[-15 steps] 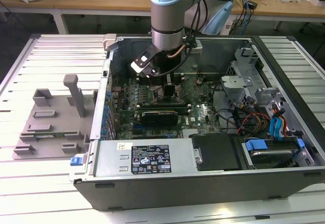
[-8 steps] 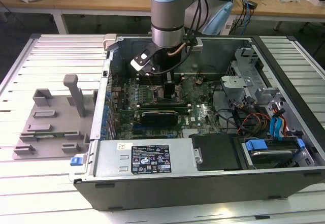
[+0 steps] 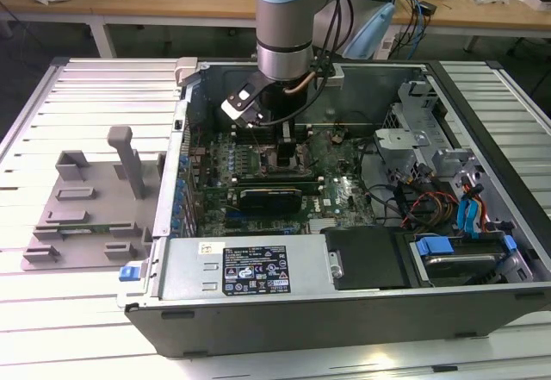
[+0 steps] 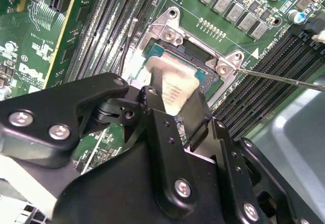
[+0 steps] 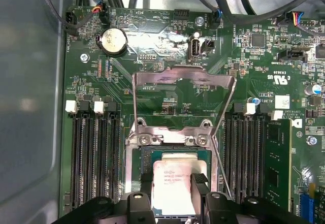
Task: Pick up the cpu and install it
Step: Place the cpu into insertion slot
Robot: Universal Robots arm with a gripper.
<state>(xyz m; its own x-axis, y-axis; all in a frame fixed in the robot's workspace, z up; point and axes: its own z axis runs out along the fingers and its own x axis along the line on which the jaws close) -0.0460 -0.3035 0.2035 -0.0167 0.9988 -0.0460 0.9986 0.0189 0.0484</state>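
Observation:
The cpu (image 5: pixel 171 182), a silver square chip with a pale rim, sits between my black fingertips (image 5: pixel 199 183) in the open socket (image 5: pixel 175 154). In the second wrist view the cpu (image 4: pixel 175 82) lies flat in the socket. My gripper (image 5: pixel 172 186) is shut on the chip's two edges. The socket's metal load frame (image 5: pixel 183 79) stands flipped up behind it. In the exterior view my gripper (image 3: pixel 284 143) reaches down into the computer case at the motherboard's (image 3: pixel 258 165) middle.
Black memory slots (image 5: pixel 94 158) flank the socket, with a memory stick (image 5: pixel 278 163) in one. A thin metal lever (image 4: pixel 284 78) juts beside the socket. Case walls (image 3: pixel 185 139), a power supply (image 3: pixel 250 268) and drive bays (image 3: pixel 465 216) ring the board. A grey fixture plate (image 3: pixel 82 216) lies outside.

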